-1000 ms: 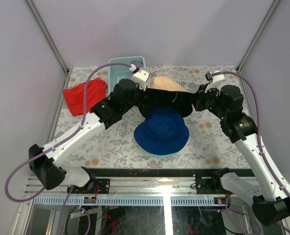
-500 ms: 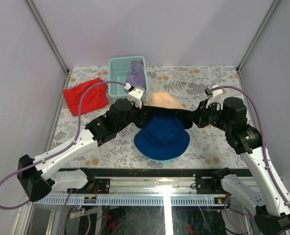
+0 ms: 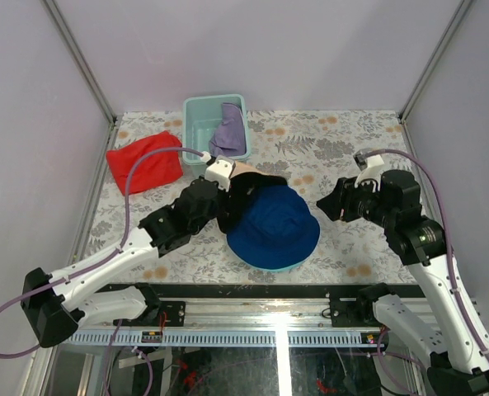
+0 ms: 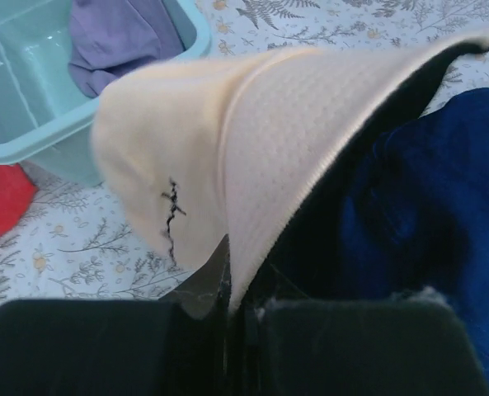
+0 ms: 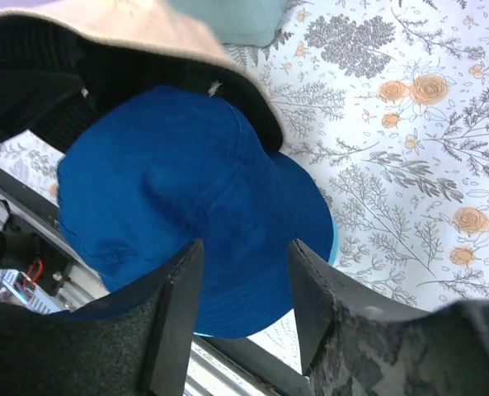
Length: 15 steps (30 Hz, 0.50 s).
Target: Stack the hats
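Left gripper (image 4: 237, 301) clamped on tan hat (image 4: 186, 165) brim; hat drapes ahead, half over blue hat (image 4: 425, 223). Right gripper (image 5: 244, 247) agape, empty, above blue. Teal hat (image 5: 333, 241) peeks beneath blue. I judge tan unsettled; lavender hat (image 3: 229, 132) unstacked, far off in bin (image 3: 196, 115).

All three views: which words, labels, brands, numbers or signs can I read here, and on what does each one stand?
No text can be read in any view.
On the tan hat: a small black stitched mark, perhaps a logo, too blurred to read.
On the blue hat, purple hat, bin and red cloth: no lettering visible.
On the table: only a flower print.
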Each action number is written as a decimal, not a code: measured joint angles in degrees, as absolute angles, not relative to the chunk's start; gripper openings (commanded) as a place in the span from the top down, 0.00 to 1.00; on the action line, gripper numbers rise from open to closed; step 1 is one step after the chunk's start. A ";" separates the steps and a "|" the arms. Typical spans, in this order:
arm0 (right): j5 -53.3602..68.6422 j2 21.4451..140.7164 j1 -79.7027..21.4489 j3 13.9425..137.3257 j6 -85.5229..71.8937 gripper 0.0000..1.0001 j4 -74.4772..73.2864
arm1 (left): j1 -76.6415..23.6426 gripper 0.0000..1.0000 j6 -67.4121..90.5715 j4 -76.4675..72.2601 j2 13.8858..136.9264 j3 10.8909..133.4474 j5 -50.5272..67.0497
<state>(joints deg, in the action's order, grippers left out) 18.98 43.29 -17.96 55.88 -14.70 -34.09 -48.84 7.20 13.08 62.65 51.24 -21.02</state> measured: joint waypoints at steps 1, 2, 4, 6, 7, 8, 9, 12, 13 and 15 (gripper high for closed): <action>19.00 43.83 -17.93 56.64 -15.59 0.43 -34.09 | -48.88 1.00 6.70 12.99 62.48 51.24 -21.54; 19.03 44.58 -17.93 57.76 -16.40 0.41 -34.06 | -48.95 1.00 6.26 12.91 62.28 51.24 -22.00; 19.00 46.54 -17.93 60.38 -17.45 0.41 -34.06 | -49.19 1.00 4.95 12.78 62.06 51.27 -22.31; 19.03 49.80 -17.93 65.06 -18.28 0.40 -34.70 | -49.52 1.00 3.53 12.51 62.04 51.42 -22.33; 19.05 51.24 -17.93 67.07 -18.48 0.40 -34.87 | -49.56 1.00 2.87 12.40 62.06 51.53 -22.35; 19.09 52.99 -17.93 69.52 -18.70 0.40 -35.05 | -49.65 1.00 2.11 12.40 62.11 51.81 -22.33; 19.20 55.13 -17.93 72.44 -18.87 0.40 -35.51 | -49.78 1.00 1.15 12.45 62.30 52.36 -22.41; 19.99 60.93 -17.93 79.72 -19.31 0.39 -35.99 | -49.89 1.00 -2.20 12.47 63.94 55.66 -22.96; 20.40 62.70 -17.93 81.84 -19.40 0.38 -36.49 | -49.89 1.00 -3.27 12.47 64.58 56.93 -23.18; 21.19 66.41 -17.93 86.32 -19.55 0.34 -38.15 | -49.89 1.00 -6.20 12.49 66.00 60.40 -23.38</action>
<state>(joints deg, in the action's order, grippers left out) 21.19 66.41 -17.93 86.32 -19.55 -38.15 -49.89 -6.20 12.49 66.00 60.40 -23.38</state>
